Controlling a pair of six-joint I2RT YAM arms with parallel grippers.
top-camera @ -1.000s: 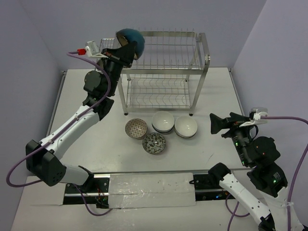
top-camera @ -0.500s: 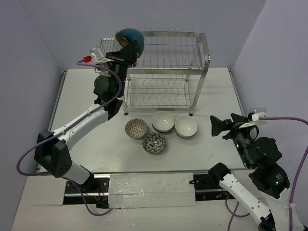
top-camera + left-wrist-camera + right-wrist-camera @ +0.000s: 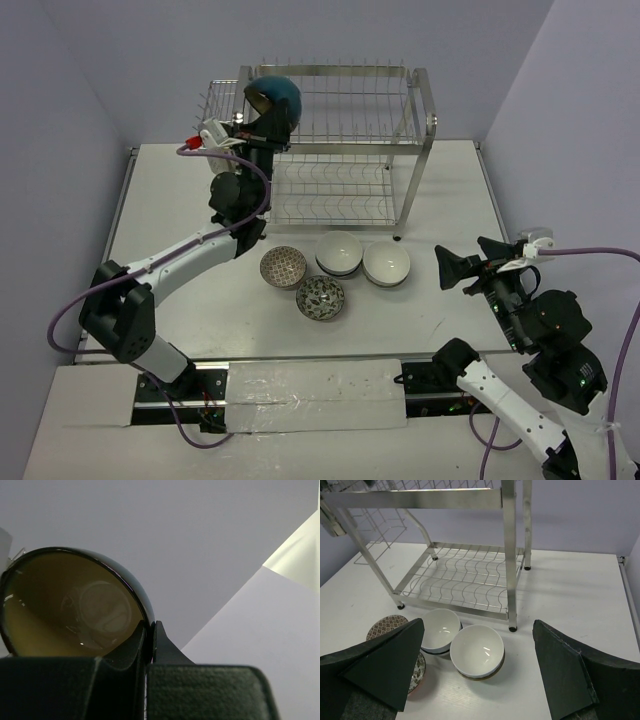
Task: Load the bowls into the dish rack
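My left gripper (image 3: 262, 112) is shut on the rim of the teal bowl (image 3: 278, 95) and holds it on edge over the left end of the steel dish rack's (image 3: 345, 150) top tier. In the left wrist view the gripper (image 3: 150, 626) pinches the rim, and the bowl's brown inside (image 3: 65, 605) fills the left. Two white bowls (image 3: 340, 252) (image 3: 386, 264) and two patterned bowls (image 3: 283, 266) (image 3: 320, 297) sit on the table in front of the rack. My right gripper (image 3: 470, 260) is open and empty, right of them. In its wrist view (image 3: 477, 625) it hovers to the right of the white bowls (image 3: 440, 629) (image 3: 476, 650).
The rack's small side basket (image 3: 222, 100) hangs at its upper left, just behind my left wrist. The rack's lower tier (image 3: 465, 582) holds nothing. A red patterned bowl (image 3: 387, 626) shows beside my right gripper's left finger. Lilac walls close in on the table's far and side edges.
My left arm has carried the teal bowl a little down, over the rack's top tier. The right gripper has drifted slightly; the bowls on the table have not moved.
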